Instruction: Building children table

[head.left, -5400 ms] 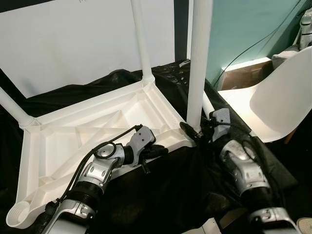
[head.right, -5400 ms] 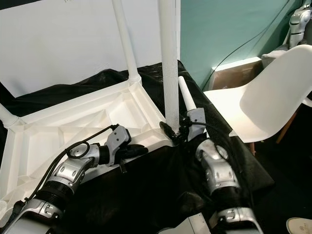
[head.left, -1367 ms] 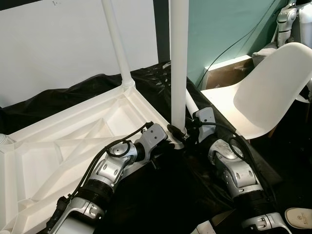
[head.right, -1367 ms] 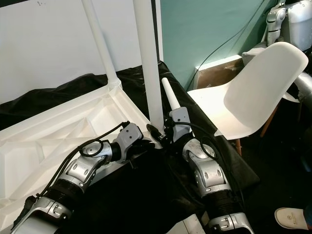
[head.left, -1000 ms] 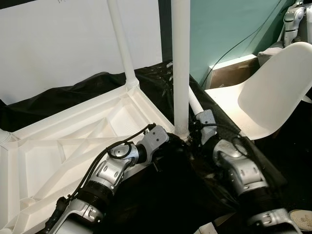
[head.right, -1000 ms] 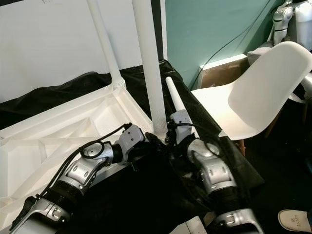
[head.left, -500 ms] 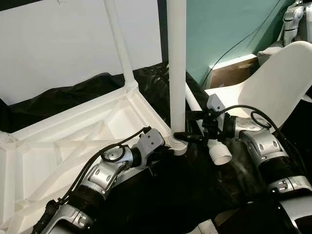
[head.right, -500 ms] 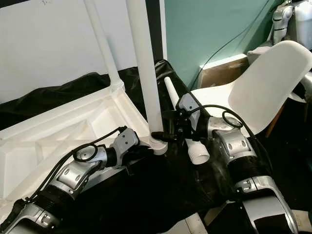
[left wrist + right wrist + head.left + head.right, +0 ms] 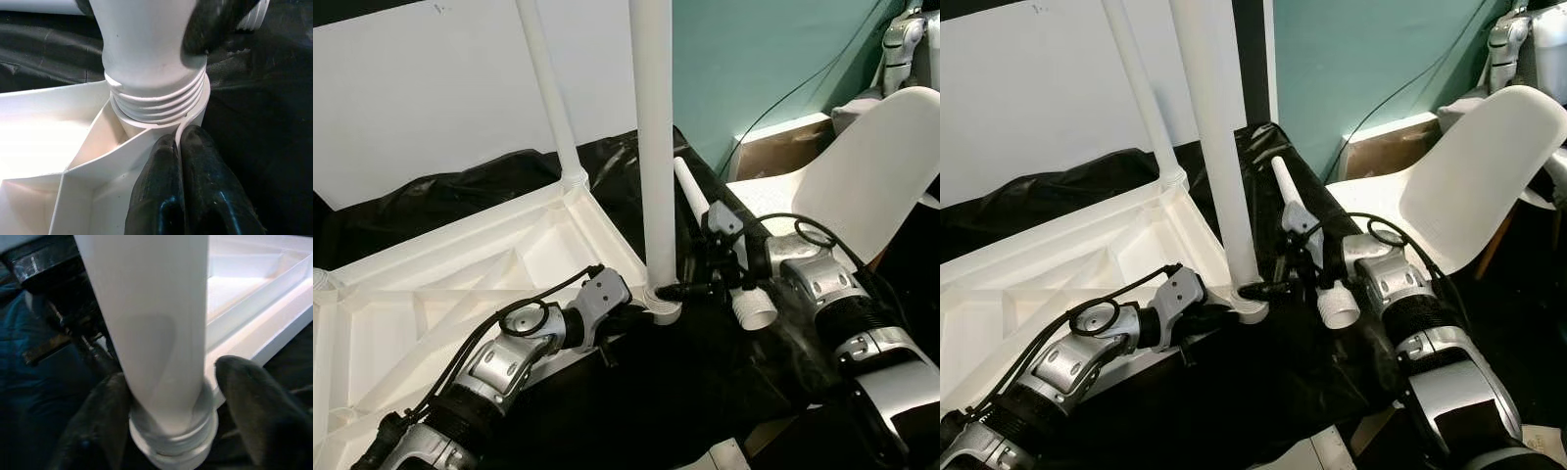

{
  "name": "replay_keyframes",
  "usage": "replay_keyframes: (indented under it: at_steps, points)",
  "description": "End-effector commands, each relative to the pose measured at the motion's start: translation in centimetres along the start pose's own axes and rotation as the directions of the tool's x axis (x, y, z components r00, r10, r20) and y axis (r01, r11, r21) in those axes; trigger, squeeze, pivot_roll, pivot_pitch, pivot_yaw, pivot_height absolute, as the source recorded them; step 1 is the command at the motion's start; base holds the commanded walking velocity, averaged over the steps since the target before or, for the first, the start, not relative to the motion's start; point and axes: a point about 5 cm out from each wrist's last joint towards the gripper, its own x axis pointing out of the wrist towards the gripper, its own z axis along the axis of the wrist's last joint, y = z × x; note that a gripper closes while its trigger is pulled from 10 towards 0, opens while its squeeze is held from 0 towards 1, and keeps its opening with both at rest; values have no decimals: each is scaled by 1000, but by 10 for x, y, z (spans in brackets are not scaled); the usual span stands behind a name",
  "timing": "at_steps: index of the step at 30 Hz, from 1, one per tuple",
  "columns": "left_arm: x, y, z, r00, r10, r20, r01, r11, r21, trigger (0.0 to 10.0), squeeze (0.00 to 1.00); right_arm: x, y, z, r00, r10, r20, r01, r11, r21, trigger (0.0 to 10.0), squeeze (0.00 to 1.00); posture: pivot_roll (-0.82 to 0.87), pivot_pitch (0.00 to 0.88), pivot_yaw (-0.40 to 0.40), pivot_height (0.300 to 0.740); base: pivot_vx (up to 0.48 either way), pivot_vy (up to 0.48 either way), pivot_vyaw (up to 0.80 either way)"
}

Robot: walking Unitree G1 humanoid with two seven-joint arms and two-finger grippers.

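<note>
The white tabletop (image 9: 460, 284) lies upside down on black cloth. A white table leg (image 9: 656, 147) stands upright in its near corner socket (image 9: 663, 305), with screw threads (image 9: 156, 105) showing above the socket. My left gripper (image 9: 625, 315) is shut on the tabletop's thin rim just below that socket, its fingers (image 9: 161, 196) pinched together. My right gripper (image 9: 677, 291) reaches in from the right and is open around the leg's base, one finger (image 9: 102, 421) on each side. A loose leg (image 9: 720, 255) lies on the cloth behind my right wrist, threaded end towards me.
A second leg (image 9: 548, 98) stands in the tabletop's far corner. A white chair (image 9: 871, 186) is close on the right, with a cardboard box (image 9: 773, 147) behind it by the teal wall. A white panel (image 9: 431, 88) stands behind the table.
My right arm has swung out from below the corner to the right and now has its open fingers around the leg's base from that side. The loose leg's threaded end has come into sight. The left gripper stays at the corner.
</note>
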Motion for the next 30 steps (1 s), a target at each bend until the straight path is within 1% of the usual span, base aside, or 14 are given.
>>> replay_keyframes:
  at_steps: [1,5,8,11,12,13,14,15,17,21,23,25,28,30]
  points:
    - [-3,-24,-25,938,-338,-72,330,938,-105,0,0,1,-2,1,1000,-4,-7,4,1000,-2,0,0,-51,0,95,740,0,0,0]
    - [3,-16,-21,962,-269,-54,264,961,-87,0,0,-3,-2,-11,997,-79,1,79,995,59,0,0,-61,0,99,740,0,0,0]
    - [3,-16,-21,963,-265,-48,261,962,-86,0,0,-3,-1,-13,996,-90,6,89,994,69,0,0,-63,0,100,740,0,0,0]
    - [4,-15,-19,964,-263,-37,260,962,-85,0,0,3,7,-18,983,-169,67,160,980,118,0,0,-71,0,103,740,0,0,0]
    - [4,-15,-18,965,-262,-33,258,962,-84,0,0,12,14,-20,958,-260,120,237,956,173,0,0,-72,0,102,740,0,0,0]
    - [4,-15,-18,965,-262,-33,258,962,-84,0,0,12,14,-20,958,-260,120,237,956,173,0,0,-72,0,102,740,0,0,0]
    - [4,-15,-18,965,-259,-32,256,963,-83,0,0,18,18,-21,937,-318,146,285,935,209,0,0,-72,0,102,740,0,0,0]
    - [4,-14,-17,968,-251,-29,248,965,-83,0,0,31,28,-19,876,-442,192,382,880,283,0,0,-73,0,102,740,0,0,0]
    - [5,-13,-17,968,-249,-28,246,966,-83,0,0,33,31,-18,856,-475,204,407,863,299,0,0,-73,0,102,740,0,0,0]
    - [5,-14,-17,967,-255,-27,252,964,-84,0,0,47,47,-11,722,-649,240,554,750,362,0,0,-79,0,107,740,0,0,0]
    - [5,-14,-17,966,-257,-27,254,964,-85,0,0,48,48,-10,706,-666,242,568,736,369,0,0,-79,0,107,740,0,0,0]
    - [6,-15,-18,965,-259,-29,256,963,-86,0,0,43,48,-12,663,-713,227,607,691,393,0,0,-81,0,108,740,0,0,0]
    - [6,-15,-18,965,-261,-29,258,962,-88,0,0,40,49,-14,645,-735,209,626,665,407,0,0,-84,0,105,740,0,0,0]
    - [6,-15,-19,965,-261,-30,258,962,-89,0,0,40,50,-14,648,-734,202,627,665,406,0,0,-84,0,105,740,0,0,0]
